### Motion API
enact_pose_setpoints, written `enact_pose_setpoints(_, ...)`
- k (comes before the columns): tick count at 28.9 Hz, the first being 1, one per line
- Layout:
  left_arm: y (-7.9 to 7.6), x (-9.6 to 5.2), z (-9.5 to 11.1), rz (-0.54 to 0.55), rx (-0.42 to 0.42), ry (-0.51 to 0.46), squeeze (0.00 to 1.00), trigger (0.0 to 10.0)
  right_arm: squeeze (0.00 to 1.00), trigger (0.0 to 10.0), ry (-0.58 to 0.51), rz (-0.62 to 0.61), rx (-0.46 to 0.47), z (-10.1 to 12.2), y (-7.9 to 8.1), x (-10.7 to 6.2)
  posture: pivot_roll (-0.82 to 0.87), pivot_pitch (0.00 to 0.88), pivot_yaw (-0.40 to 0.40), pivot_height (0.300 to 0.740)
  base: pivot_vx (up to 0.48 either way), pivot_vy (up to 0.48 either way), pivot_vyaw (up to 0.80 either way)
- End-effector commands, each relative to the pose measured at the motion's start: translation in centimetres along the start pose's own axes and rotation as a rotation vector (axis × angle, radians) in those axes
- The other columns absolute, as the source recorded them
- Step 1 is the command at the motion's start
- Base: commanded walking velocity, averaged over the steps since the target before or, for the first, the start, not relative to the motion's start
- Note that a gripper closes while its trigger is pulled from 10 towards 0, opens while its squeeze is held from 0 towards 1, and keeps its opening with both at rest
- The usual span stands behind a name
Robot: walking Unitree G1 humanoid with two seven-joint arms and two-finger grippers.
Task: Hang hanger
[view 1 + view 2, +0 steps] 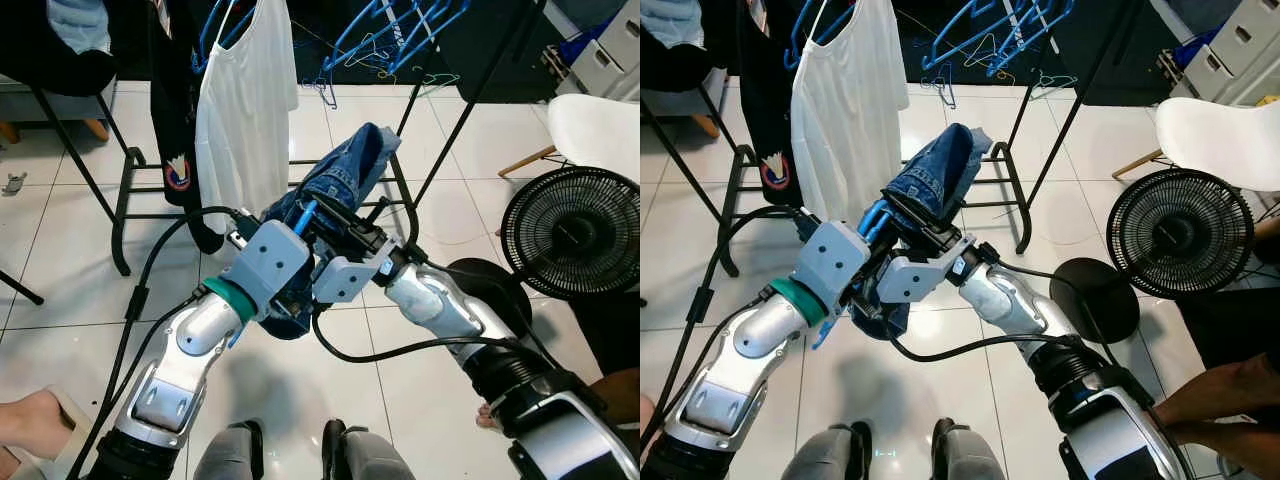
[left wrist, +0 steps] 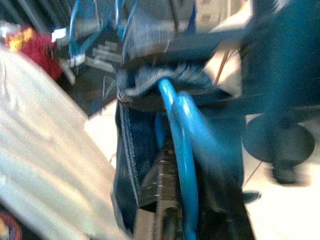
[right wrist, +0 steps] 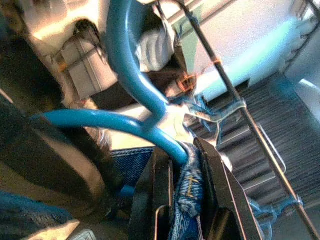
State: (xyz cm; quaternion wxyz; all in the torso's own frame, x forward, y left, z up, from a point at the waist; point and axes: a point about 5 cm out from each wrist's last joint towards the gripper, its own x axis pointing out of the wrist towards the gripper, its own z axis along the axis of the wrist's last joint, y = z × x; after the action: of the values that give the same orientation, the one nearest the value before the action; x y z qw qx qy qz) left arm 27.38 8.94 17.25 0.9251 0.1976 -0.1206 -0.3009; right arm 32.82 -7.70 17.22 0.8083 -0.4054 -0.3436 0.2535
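White tiled floor [image 1: 60,215], black clothes rack [image 1: 118,215] across the far side. Leftmost on the rack, a dark garment [image 1: 172,110]; right of it a white top [image 1: 245,110] hanging from a blue hanger; further right along the rack, empty blue hangers [image 1: 385,35] bunched on the rail. Right of the rack, a black floor fan [image 1: 572,232] and a white chair [image 1: 600,130].

In front of the rack, both arms raised and meeting at a bundle of blue jeans [image 1: 345,175] draped over a blue hanger [image 2: 181,150]. Left gripper [image 1: 880,262] on the left of the bundle, reaching in from below; in the left wrist view, blurred, fingers seemingly closed around the hanger's blue bar, denim pressed alongside. Right gripper [image 3: 182,175] on the right of the bundle, fingers pinched together on a fold of denim and the hanger's bar, as seen in the right wrist view. Hanger and jeans held in the air, short of the rack's rail, level with the white top's hem.
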Motion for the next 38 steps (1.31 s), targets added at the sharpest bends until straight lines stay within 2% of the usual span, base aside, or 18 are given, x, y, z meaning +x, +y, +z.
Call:
enact_pose_setpoints(1,-1.2,0.0,0.4,-0.064,0.001,-0.037,1.00,10.0,0.00,0.0,0.108,-0.083,0.016,-1.7,-1.0,-1.2,0.05,0.118,-0.021,0.733,0.000,0.000,0.00)
enact_pose_setpoints(4,-1.2,0.0,0.4,-0.071,-0.005,-0.035,1.00,10.0,0.00,0.0,0.112,-0.082,0.022,-1.7,-0.8,-1.3,0.05,0.118,-0.021,0.733,0.000,0.000,0.00)
enact_pose_setpoints(5,-1.1,-0.1,0.4,-0.075,-0.059,-0.026,0.31,10.0,0.00,0.0,0.126,-0.092,0.015,-1.9,-0.8,-1.4,0.05,0.116,-0.020,0.733,0.000,0.000,0.00)
enact_pose_setpoints(7,-1.1,-0.1,0.4,-0.075,-0.059,-0.026,0.31,10.0,0.00,0.0,0.126,-0.092,0.015,-1.9,-0.8,-1.4,0.05,0.116,-0.020,0.733,0.000,0.000,0.00)
enact_pose_setpoints(8,-0.9,-0.4,0.4,-0.083,-0.128,-0.018,0.00,10.0,0.00,0.0,0.142,-0.105,0.006,-2.1,-1.0,-1.5,0.05,0.116,-0.019,0.733,0.000,0.000,0.00)
enact_pose_setpoints(11,-0.2,-1.1,0.5,-0.076,-0.232,-0.017,0.00,10.0,0.00,0.0,0.182,-0.139,-0.014,-2.7,-1.6,-1.6,0.05,0.120,-0.017,0.733,0.000,0.000,0.00)
enact_pose_setpoints(15,0.3,-1.3,0.5,-0.048,-0.265,-0.021,0.00,10.0,0.00,0.0,0.198,-0.151,-0.018,-3.0,-1.9,-1.6,0.05,0.120,-0.017,0.733,0.000,0.000,0.00)
enact_pose_setpoints(17,1.2,-1.4,0.6,0.018,-0.329,-0.035,0.00,10.0,0.00,0.0,0.226,-0.161,-0.020,-3.3,-2.1,-1.7,0.05,0.123,-0.016,0.733,0.000,0.000,0.00)
enact_pose_setpoints(18,2.3,-1.5,0.9,0.114,-0.429,-0.066,0.00,10.0,0.00,0.0,0.272,-0.168,-0.012,-3.9,-2.2,-2.0,0.05,0.128,-0.021,0.733,0.000,0.000,0.00)
enact_pose_setpoints(20,2.3,-1.5,0.9,0.114,-0.429,-0.066,0.00,10.0,0.00,0.0,0.272,-0.168,-0.012,-3.9,-2.2,-2.0,0.05,0.128,-0.021,0.733,0.000,0.000,0.00)
enact_pose_setpoints(22,3.6,-1.6,0.8,0.240,-0.535,-0.081,0.00,10.0,0.00,0.0,0.334,-0.184,0.008,-4.6,-2.3,-2.4,0.05,0.131,-0.022,0.733,0.000,0.000,0.00)
enact_pose_setpoints(25,3.9,-1.5,0.0,0.311,-0.524,-0.035,0.00,10.0,0.00,0.0,0.364,-0.224,0.030,-4.9,-3.0,-2.6,0.04,0.137,-0.021,0.733,0.000,0.000,0.00)
enact_pose_setpoints(26,4.3,-1.5,-1.2,0.389,-0.460,0.051,0.00,10.0,0.00,0.0,0.372,-0.267,0.050,-4.9,-4.0,-2.6,0.04,0.141,-0.018,0.733,0.000,0.000,0.00)
enact_pose_setpoints(31,4.6,-1.6,-2.3,0.448,-0.425,0.123,0.00,10.0,0.00,0.0,0.351,-0.302,0.064,-4.5,-5.2,-2.5,0.03,0.143,-0.017,0.733,0.000,0.000,0.00)
enact_pose_setpoints(32,4.8,-1.6,-3.1,0.469,-0.319,0.186,0.00,10.0,0.00,0.0,0.303,-0.324,0.065,-3.8,-6.3,-2.4,0.03,0.146,-0.015,0.733,0.000,0.000,0.00)
enact_pose_setpoints(33,4.8,-1.6,-3.1,0.469,-0.319,0.186,0.00,10.0,0.00,0.0,0.303,-0.324,0.065,-3.8,-6.3,-2.4,0.03,0.146,-0.015,0.733,0.000,0.000,0.00)
enact_pose_setpoints(35,3.8,-1.7,-4.9,0.357,-0.178,0.292,0.00,10.0,0.00,0.0,0.182,-0.320,0.040,-1.9,-8.5,-2.0,0.02,0.153,-0.014,0.733,0.000,0.000,0.00)
enact_pose_setpoints(38,2.7,-1.8,-5.5,0.237,-0.138,0.330,0.00,10.0,0.00,0.0,0.144,-0.310,0.028,-1.3,-9.2,-2.0,0.02,0.155,-0.013,0.733,0.000,0.000,0.00)
